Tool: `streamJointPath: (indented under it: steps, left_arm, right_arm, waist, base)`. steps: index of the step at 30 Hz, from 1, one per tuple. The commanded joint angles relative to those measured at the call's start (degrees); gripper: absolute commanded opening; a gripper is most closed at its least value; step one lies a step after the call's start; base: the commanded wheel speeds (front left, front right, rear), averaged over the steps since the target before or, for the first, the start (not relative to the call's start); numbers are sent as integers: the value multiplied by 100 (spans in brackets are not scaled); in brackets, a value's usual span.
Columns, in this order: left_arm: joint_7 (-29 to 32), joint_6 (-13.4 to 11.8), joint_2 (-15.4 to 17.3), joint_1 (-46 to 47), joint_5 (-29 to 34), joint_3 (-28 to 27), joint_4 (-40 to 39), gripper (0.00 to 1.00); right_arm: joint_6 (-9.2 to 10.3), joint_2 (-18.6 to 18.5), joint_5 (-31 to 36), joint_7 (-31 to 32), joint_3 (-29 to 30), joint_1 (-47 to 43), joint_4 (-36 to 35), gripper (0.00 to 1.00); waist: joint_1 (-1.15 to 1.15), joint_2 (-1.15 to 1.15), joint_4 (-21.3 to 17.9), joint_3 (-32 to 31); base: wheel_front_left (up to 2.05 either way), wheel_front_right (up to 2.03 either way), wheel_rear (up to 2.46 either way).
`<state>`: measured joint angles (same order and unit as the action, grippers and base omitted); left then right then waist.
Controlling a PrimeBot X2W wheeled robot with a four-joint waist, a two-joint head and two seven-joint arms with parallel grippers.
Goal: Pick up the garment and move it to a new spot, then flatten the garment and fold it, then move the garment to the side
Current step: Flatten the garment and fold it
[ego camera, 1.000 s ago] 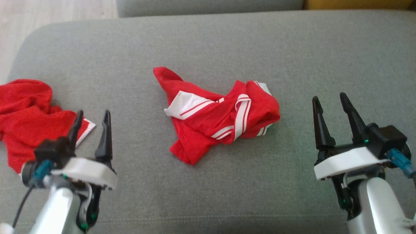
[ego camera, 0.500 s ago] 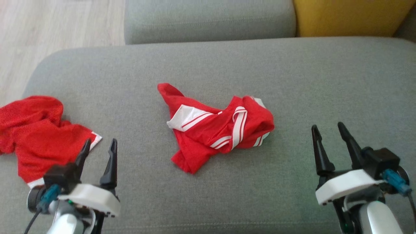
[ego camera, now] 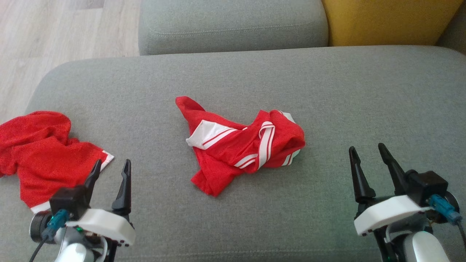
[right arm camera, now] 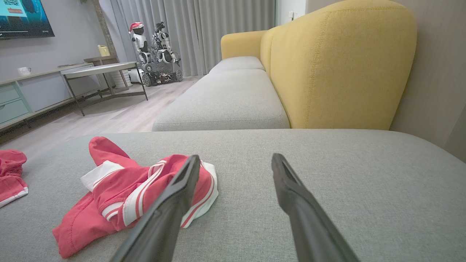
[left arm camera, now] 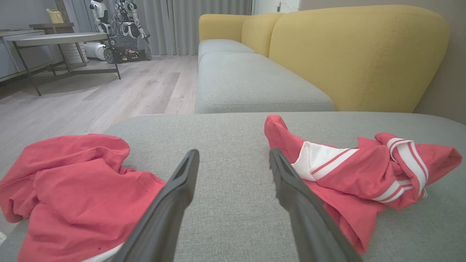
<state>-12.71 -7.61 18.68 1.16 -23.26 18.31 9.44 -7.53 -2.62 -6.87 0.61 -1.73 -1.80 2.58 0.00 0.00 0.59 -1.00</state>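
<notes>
A crumpled red garment [ego camera: 244, 145] with white stripes and a white band lies in the middle of the grey cushion [ego camera: 233, 83]. It also shows in the left wrist view [left arm camera: 364, 171] and the right wrist view [right arm camera: 138, 189]. My left gripper [ego camera: 112, 163] hovers open near the cushion's front left, well short of the garment, with nothing between its fingers [left arm camera: 233, 153]. My right gripper [ego camera: 366, 147] stands open at the front right, apart from the garment and empty [right arm camera: 236, 156].
A second red garment [ego camera: 40, 153] lies bunched at the cushion's left edge, just left of my left gripper. Beyond the cushion stand another grey seat [ego camera: 233, 25] and a yellow backrest [ego camera: 389, 22]. Wooden floor [ego camera: 54, 32] lies at the far left.
The whole head picture has shifted downward, so the camera has moved. Both garments lie as before. Both grippers stay open and sit lower in the view.
</notes>
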Motion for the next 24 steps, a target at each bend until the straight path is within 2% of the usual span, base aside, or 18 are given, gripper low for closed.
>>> streamJointPath:
  steps: [1, 24]
  left_arm:
    - [-3, -33, 182, 186, 2, -203, -213, 100]
    - [-15, -59, 186, 274, -52, -114, -179, 100]
  right_arm:
    - [4, -26, 42, 27, -145, 195, -239, 100]
    - [4, -26, 55, 55, -149, 251, -216, 100]
  waist:
    - [0, 0, -8, 6]
    - [0, 0, 20, 47]
  base:
    - [0, 0, 0]
    - [0, 0, 0]
